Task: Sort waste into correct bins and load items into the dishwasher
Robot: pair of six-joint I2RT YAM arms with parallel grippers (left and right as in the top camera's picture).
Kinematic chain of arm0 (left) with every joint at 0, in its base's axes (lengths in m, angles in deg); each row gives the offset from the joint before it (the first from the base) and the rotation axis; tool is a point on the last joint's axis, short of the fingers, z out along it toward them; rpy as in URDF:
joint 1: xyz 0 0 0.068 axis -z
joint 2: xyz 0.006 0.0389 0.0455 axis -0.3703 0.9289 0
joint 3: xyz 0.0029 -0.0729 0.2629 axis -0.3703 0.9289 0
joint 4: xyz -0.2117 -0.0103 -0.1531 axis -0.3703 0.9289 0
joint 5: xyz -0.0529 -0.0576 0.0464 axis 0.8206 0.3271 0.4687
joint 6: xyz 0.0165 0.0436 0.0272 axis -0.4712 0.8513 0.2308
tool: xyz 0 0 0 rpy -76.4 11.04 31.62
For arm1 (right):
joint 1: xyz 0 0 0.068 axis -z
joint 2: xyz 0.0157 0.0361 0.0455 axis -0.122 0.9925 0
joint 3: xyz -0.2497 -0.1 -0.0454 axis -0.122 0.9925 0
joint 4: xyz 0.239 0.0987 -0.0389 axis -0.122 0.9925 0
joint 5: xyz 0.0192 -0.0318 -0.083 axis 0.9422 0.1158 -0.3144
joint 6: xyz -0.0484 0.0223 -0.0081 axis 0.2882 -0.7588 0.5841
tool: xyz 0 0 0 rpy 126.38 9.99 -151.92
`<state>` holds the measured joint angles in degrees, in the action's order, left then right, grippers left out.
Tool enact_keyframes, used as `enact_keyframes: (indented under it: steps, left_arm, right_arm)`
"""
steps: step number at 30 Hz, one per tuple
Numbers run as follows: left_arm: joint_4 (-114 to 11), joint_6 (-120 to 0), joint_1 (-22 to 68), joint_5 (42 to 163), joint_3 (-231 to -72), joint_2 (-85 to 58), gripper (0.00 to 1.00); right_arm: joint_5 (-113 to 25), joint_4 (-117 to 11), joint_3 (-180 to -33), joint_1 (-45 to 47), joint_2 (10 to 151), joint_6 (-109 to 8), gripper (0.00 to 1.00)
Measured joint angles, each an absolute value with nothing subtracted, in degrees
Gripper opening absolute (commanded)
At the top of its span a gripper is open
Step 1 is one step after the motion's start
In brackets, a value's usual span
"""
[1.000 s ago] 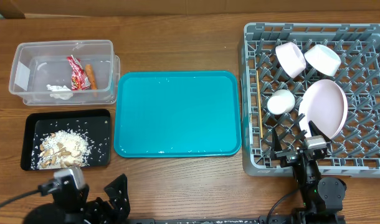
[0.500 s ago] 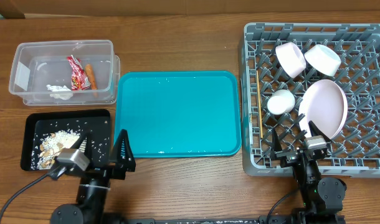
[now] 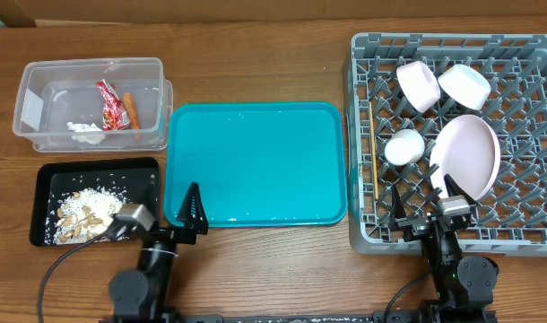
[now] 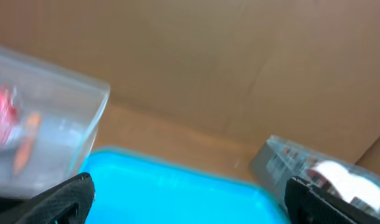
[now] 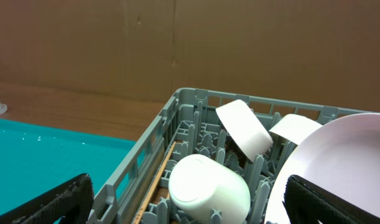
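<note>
Wrapper (image 3: 106,101), carrot (image 3: 129,109) and tissue (image 3: 86,131) lie in the far-left tub (image 3: 40,76). Scraps (image 3: 90,213) sit in the black tray (image 3: 143,172), just left of the left gripper (image 4: 190,196), spread and empty. Plate (image 3: 471,152), bowls (image 3: 419,85), cup (image 3: 403,146) and chopsticks (image 3: 373,144) sit in the rack (image 3: 525,224), just beyond the spread right gripper (image 5: 187,202).

glossy teal tray (image 3: 256,161) — wood-grain table (image 3: 256,54)

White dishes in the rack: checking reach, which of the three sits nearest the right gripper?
The small white cup, left of the pink plate, directly ahead of the right gripper; the two white bowls sit farther back in the rack.
</note>
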<state>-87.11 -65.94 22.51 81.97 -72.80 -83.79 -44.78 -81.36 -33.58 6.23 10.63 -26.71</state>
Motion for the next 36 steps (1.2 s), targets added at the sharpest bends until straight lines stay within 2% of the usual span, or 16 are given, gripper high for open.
enact_keyframes:
  steps: [3, 5, 6, 7, 11, 14, 36]
  left_arm:
    - [-83.8, -65.2, 22.5, 81.2, -72.1, -83.8, 0.72]
    - [-82.5, -63.7, 22.5, 80.5, -72.1, -83.8, 0.49]
    - [-81.8, -62.2, 22.5, 80.3, -72.1, -83.8, 0.48]
    - [-81.8, -60.5, 22.5, 80.1, -72.1, -83.8, 0.50]
    - [-81.8, -53.0, 22.5, 79.7, -72.1, -83.9, 0.70]
    - [-81.7, -47.9, 22.6, 79.1, -72.1, -83.9, 1.00]
    - [-81.6, -44.2, 22.9, 78.6, -72.1, -83.9, 1.00]
  right_arm:
    - [-44.8, -81.4, -33.6, 6.2, 10.6, -26.7, 1.00]
    - [-44.8, -81.3, -33.6, 6.2, 10.6, -26.7, 1.00]
    - [-44.8, -81.3, -33.6, 6.2, 10.6, -26.7, 1.00]
    - [-44.8, -81.3, -33.6, 6.2, 10.6, -26.7, 1.00]
    - [-44.8, -81.3, -33.6, 6.2, 10.6, -26.7, 1.00]
    - [-44.8, -81.4, -33.6, 6.2, 10.6, -26.7, 1.00]
    - [-44.8, -81.3, -33.6, 6.2, 10.6, -26.7, 1.00]
